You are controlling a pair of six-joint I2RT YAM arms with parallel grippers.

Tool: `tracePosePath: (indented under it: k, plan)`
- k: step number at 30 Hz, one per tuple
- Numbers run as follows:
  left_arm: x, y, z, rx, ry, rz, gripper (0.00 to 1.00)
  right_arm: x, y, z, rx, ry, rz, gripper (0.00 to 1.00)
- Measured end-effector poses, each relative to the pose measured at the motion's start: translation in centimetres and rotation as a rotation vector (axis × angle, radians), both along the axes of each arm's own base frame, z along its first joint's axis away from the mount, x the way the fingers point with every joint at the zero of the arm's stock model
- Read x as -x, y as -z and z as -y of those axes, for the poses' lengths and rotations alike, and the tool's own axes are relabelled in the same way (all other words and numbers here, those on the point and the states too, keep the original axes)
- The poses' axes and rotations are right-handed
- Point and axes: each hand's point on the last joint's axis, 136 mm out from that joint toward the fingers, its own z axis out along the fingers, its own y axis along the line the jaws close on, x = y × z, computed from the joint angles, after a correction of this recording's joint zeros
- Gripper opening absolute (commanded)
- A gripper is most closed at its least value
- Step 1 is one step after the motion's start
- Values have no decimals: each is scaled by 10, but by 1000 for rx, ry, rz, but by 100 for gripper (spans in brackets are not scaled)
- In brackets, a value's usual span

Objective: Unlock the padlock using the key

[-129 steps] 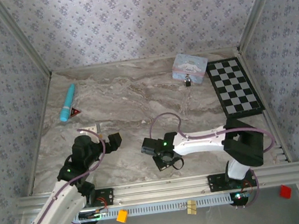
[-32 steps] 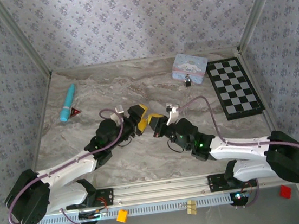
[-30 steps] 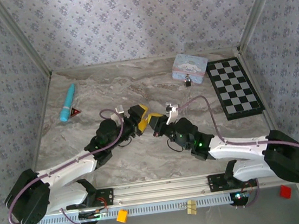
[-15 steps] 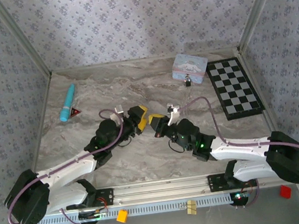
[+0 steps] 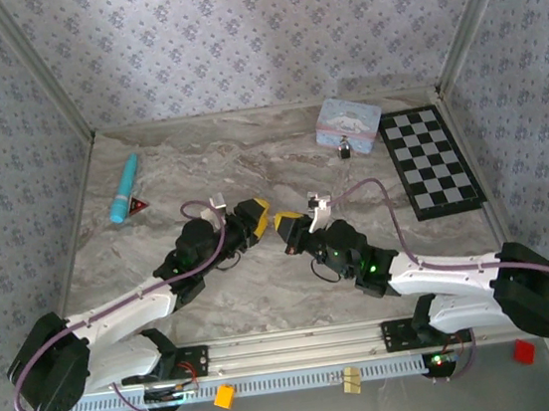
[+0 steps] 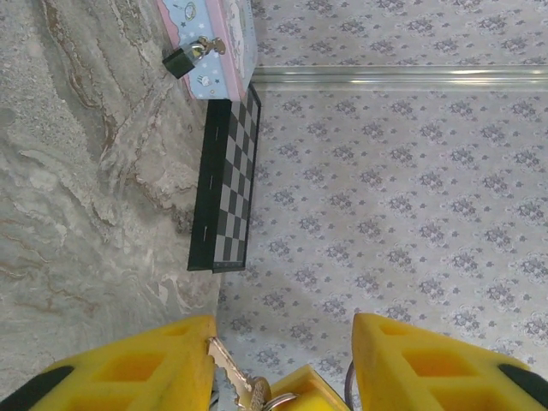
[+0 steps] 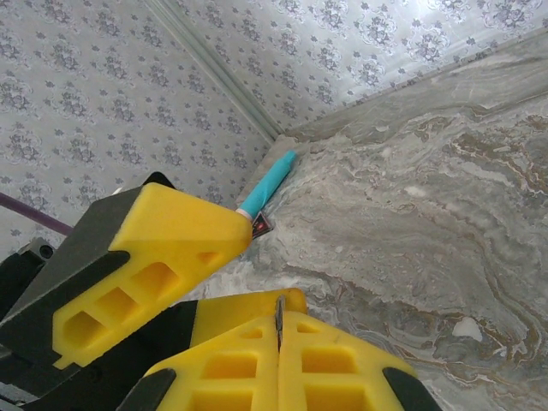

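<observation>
The left end effector (image 6: 282, 330) is open, its yellow fingers apart around the small brass key (image 6: 233, 372) — which the right end effector (image 7: 279, 318) pinches tight. The tiny dark padlock (image 6: 179, 60) lies right of centre, towards the back of the marble-patterned desk (image 5: 201, 174), touching the pale blue-pink rectangular tin (image 6: 224, 43).
</observation>
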Motion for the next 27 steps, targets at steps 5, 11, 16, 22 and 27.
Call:
tracePosePath:
  k: [5, 11, 16, 22, 27]
  plan:
    - [0, 2, 0, -5, 0, -5, 37, 0, 0, 0, 0, 0, 0, 0]
    - [-1, 9, 2, -19, 0, -19, 29, 0, 0, 0, 0, 1, 0, 0]
    - [-1, 9, 2, -20, 0, -19, 24, -1, 0, 0, 0, 2, -1, 0]
    - [-2, 10, 2, -24, 0, -25, 9, -1, 1, 1, 4, 3, -3, 0]
    - [-2, 7, 2, -22, -1, -22, 0, -1, 3, 1, 8, 3, -6, 0]
